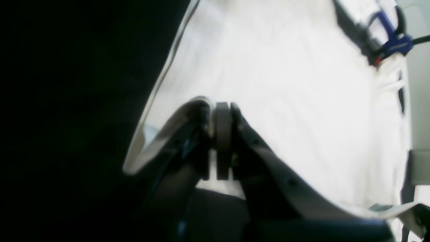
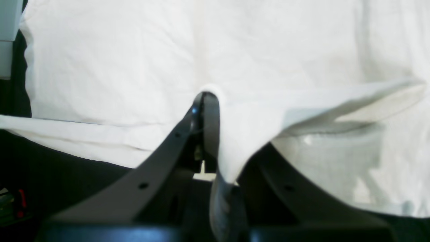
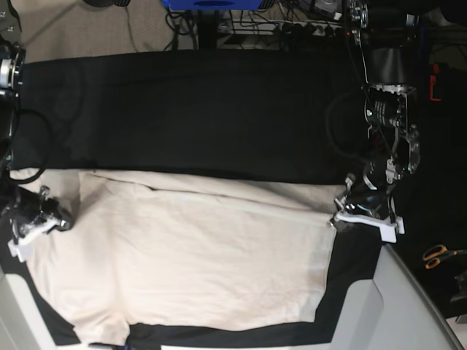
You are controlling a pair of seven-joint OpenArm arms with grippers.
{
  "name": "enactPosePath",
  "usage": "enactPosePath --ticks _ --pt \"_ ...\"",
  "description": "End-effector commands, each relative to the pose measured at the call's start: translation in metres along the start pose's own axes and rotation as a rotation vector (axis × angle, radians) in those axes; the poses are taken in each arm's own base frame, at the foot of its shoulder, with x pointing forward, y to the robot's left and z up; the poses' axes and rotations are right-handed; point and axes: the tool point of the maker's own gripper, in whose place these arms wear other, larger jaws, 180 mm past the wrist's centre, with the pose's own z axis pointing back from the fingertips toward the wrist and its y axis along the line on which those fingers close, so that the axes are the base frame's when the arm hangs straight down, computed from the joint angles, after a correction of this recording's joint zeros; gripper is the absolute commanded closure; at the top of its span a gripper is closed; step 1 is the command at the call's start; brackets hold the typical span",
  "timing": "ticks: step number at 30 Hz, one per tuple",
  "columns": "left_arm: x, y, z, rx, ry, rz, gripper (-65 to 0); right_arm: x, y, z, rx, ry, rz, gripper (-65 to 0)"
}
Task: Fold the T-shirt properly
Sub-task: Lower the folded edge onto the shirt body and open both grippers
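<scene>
The cream T-shirt (image 3: 190, 262) lies spread on the black table cover (image 3: 182, 109), its upper part doubled over along a slanting fold. At the shirt's right edge in the base view, my left gripper (image 3: 340, 217) is shut on the fabric. In the left wrist view the cloth (image 1: 285, 84) curls around the closed left gripper (image 1: 221, 106). My right gripper (image 3: 58, 221) holds the shirt's left end. In the right wrist view the shirt (image 2: 111, 60) is bunched into a flap that drapes over one finger of the shut right gripper (image 2: 211, 95).
Orange-handled scissors (image 3: 438, 255) lie off the table at the right. A grey-white surface (image 3: 408, 306) borders the bottom right corner. A blue object (image 3: 211, 4) and cables sit beyond the table's far edge. A blue clamp-like object shows across the shirt.
</scene>
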Motion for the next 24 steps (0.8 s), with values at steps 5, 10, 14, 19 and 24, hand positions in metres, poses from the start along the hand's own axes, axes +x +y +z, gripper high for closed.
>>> enactPosePath --ticks 5,10,14,19,24 --pt "0.016 0.006 -0.007 0.010 -0.022 0.002 0.0 0.033 0.005 0.005 0.012 -0.097 0.031 -1.2" --pt "0.020 0.006 -0.010 0.011 -0.024 -0.003 0.0 0.036 0.007 0.003 0.015 -0.117 0.035 -1.2" --pt "0.024 0.008 -0.011 0.048 -0.028 -0.083 0.0 0.042 0.009 0.003 0.018 -0.151 0.040 -1.2" --pt "0.018 0.002 -0.017 0.080 -0.020 -0.176 0.0 0.046 0.019 -0.002 0.029 -0.152 0.076 -1.2" --pt "0.015 0.000 -0.018 0.083 -0.012 -0.200 0.0 0.053 0.027 -0.005 0.038 -0.171 0.109 -1.2"
